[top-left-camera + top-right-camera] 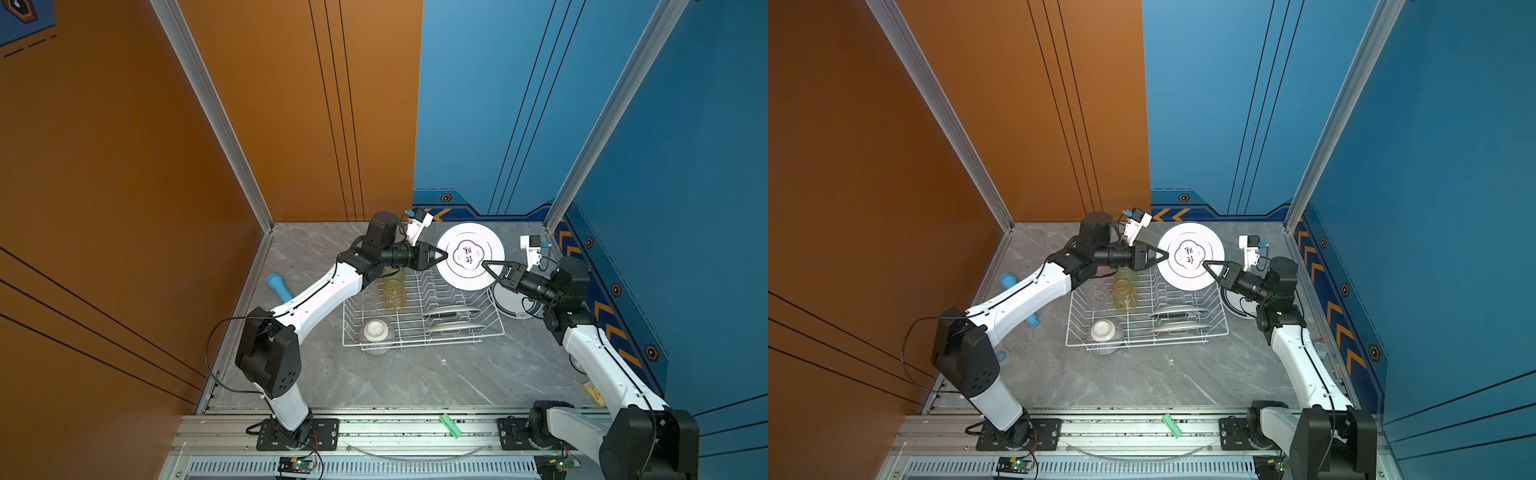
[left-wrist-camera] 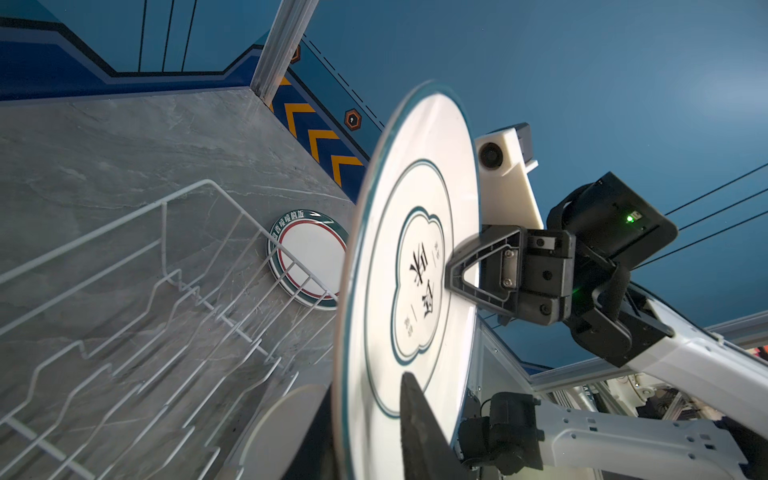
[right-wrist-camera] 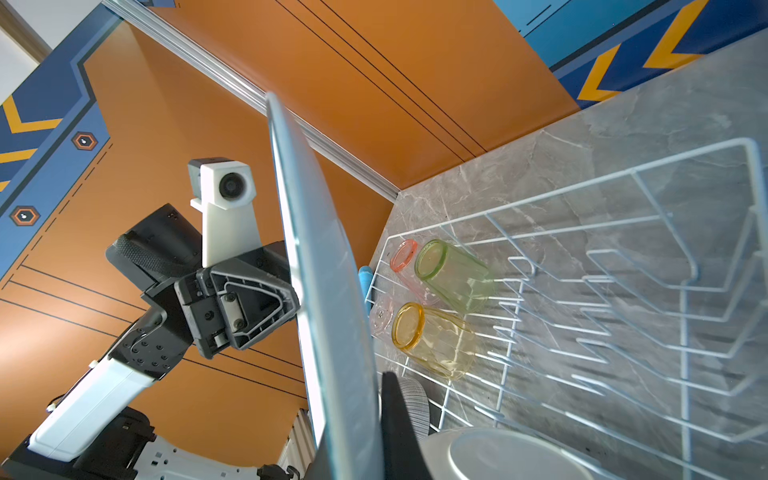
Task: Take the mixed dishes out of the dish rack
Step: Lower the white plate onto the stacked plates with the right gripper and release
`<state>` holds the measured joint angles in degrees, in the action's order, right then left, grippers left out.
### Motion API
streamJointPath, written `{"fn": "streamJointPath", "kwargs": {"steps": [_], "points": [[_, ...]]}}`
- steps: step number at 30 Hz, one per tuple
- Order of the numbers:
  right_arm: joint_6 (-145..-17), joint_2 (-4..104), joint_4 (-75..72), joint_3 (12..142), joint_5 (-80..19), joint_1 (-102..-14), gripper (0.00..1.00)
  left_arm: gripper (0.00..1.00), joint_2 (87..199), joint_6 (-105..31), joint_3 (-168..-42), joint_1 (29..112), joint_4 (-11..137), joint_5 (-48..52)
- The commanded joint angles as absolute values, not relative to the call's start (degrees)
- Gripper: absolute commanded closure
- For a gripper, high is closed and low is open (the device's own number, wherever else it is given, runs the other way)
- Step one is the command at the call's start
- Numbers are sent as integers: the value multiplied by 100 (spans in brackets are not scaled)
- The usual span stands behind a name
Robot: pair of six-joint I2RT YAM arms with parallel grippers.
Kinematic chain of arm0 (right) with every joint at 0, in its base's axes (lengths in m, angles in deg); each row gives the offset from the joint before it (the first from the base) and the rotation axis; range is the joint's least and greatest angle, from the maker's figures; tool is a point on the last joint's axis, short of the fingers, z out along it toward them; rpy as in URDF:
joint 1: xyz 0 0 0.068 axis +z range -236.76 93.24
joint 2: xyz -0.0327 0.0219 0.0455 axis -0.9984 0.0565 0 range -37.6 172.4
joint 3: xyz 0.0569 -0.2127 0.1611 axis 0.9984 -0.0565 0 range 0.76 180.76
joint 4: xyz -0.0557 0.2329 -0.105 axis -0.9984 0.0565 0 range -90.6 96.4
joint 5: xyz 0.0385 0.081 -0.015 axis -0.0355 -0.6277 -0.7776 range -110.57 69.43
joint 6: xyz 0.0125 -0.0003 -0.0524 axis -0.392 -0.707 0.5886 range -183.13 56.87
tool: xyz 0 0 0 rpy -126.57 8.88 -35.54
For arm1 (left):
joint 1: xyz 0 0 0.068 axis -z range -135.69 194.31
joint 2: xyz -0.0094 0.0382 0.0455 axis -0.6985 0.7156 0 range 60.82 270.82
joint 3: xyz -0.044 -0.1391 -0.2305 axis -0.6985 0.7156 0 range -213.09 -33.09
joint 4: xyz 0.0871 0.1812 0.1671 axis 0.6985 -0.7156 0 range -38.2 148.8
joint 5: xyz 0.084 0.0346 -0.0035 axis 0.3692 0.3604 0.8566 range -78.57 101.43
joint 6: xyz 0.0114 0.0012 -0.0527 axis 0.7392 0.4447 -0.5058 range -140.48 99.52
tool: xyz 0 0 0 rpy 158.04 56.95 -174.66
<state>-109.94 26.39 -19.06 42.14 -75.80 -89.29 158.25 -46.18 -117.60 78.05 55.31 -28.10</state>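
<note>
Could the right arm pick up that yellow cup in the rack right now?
Probably not: the right gripper is shut on the raised plate, and the yellow cup sits across the rack, beside the left arm.

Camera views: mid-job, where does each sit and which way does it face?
Top views: high over front rail, looking down; left arm, right arm, left fingers and right fingers at the large plate by the dish rack.
Left wrist: on left arm, faces plate's printed side, right fingers; own finger shows.
Right wrist: on right arm, faces plate's back, left fingers, yellow tumbler; own finger shows.
Shared: all show plate, rack.
</note>
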Motion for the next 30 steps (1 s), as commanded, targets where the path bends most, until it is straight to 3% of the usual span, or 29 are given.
{"fn": "streamJointPath", "kwargs": {"steps": [1,6,14,19,30], "points": [[-11058,2577,-1968,4290,-7441,-9091,100,71,15606,-4146,-11852,7861,5028,-2503],[-11005,2450,-1584,4254,-7307,-9636,100,70,15268,-3565,-11694,7952,4215,-1718],[-9535,2476,1006,4562,-6146,-10961,100,69,14678,-2744,-11161,8279,3140,120],[-9442,3026,1124,4523,-5824,-11421,100,68,14494,-2734,-10834,8271,3098,245],[-9717,4128,383,4297,-5708,-11445,100,68,14482,-2655,-10823,8284,3049,336]]}}
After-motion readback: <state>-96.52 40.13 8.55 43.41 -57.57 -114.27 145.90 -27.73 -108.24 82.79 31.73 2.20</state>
